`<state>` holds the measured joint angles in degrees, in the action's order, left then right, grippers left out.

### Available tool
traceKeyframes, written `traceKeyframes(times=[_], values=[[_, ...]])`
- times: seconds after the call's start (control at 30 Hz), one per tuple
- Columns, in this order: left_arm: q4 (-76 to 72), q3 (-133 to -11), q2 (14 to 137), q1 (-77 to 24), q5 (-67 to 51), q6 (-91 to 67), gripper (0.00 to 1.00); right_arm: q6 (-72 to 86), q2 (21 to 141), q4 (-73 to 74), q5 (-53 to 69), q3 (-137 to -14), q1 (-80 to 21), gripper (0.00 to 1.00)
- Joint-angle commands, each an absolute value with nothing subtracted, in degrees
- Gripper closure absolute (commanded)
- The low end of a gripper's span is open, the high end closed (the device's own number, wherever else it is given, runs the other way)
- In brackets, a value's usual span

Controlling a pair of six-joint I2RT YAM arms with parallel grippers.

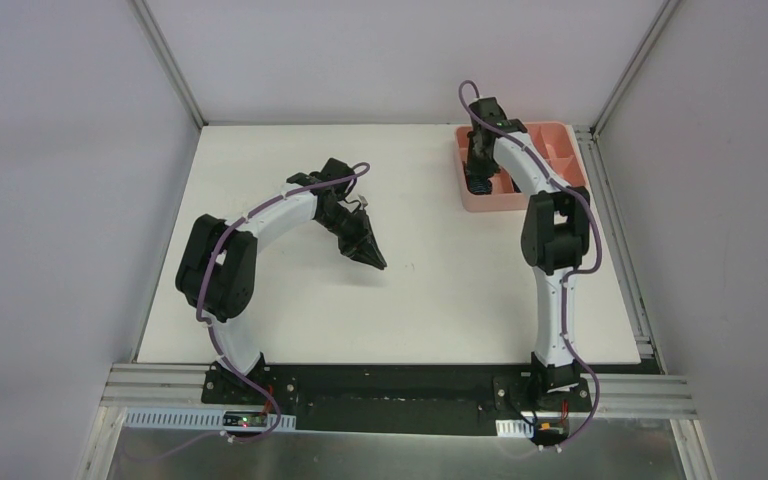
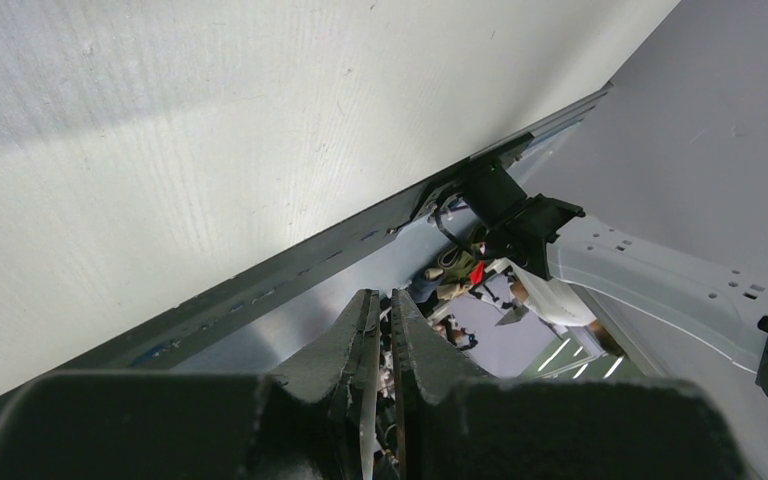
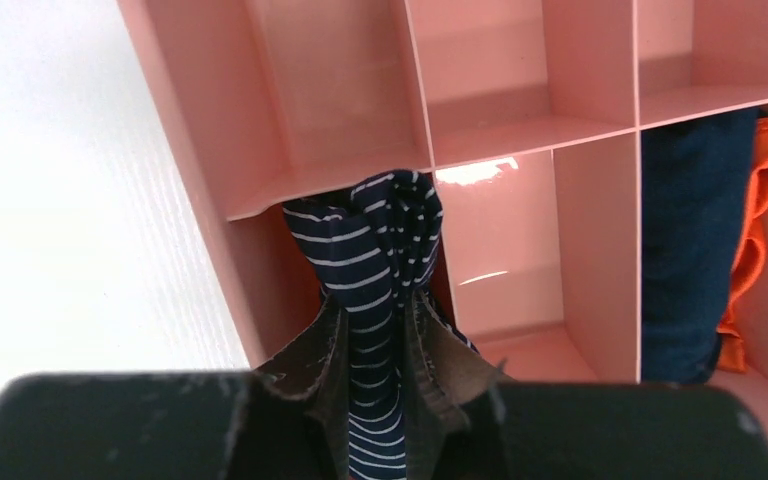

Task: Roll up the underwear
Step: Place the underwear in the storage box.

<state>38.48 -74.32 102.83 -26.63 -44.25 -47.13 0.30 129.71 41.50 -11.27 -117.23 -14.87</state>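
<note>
Over glossy pink tray [image 3: 200, 140], right wrist view showed right end effector [image 3: 378, 330] clamped on soft striped underwear [image 3: 360, 240]; navy-orange underwear [image 3: 695, 230] lay in another compartment; left end effector [image 2: 381, 305] almost together, empty.

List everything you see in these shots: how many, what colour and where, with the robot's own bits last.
striped underwear: one, dark blue with thin pale stripes, bunched between the right pincer's fingers at a corner compartment of the tray.
navy underwear: one, navy with orange trim, in another compartment of that row, one bare compartment between them.
tray: one, pink, divided into compartments, far right of the table.
table: one, white, under both arms.
left arm, right arm: two, white with black joints, bases at the near edge.
left pincer: one, black, shut on nothing, over the table left of centre.
right pincer: one, black, shut on the striped underwear, at the tray.
</note>
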Motion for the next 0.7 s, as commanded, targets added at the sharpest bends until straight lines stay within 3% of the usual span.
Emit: traceKeyframes(times=[0.0, 0.37, 0.43, 0.53, 0.67], values=[[39.93, -74.38, 100.28, -26.94, -43.07, -47.63, 0.9, 2.3, 131.67, 41.0, -10.54, -115.98, -14.94, 1.0], [40.04, -74.35, 99.77, -26.92, -42.37, -48.05, 0.9, 3.02, 130.52, 39.03, -10.34, -112.85, -14.9, 0.98], [40.02, -74.28, 99.54, -26.89, -42.3, -48.13, 0.9, 4.04, 128.98, 39.03, -9.09, -113.26, -14.76, 0.84], [40.02, -74.2, 99.25, -26.9, -42.17, -48.11, 0.9, 5.77, 125.86, 38.47, -7.61, -113.46, -14.68, 0.48], [40.01, -74.09, 98.89, -26.89, -41.94, -48.2, 0.9, 7.41, 122.42, 37.62, -7.16, -113.74, -14.73, 0.36]])
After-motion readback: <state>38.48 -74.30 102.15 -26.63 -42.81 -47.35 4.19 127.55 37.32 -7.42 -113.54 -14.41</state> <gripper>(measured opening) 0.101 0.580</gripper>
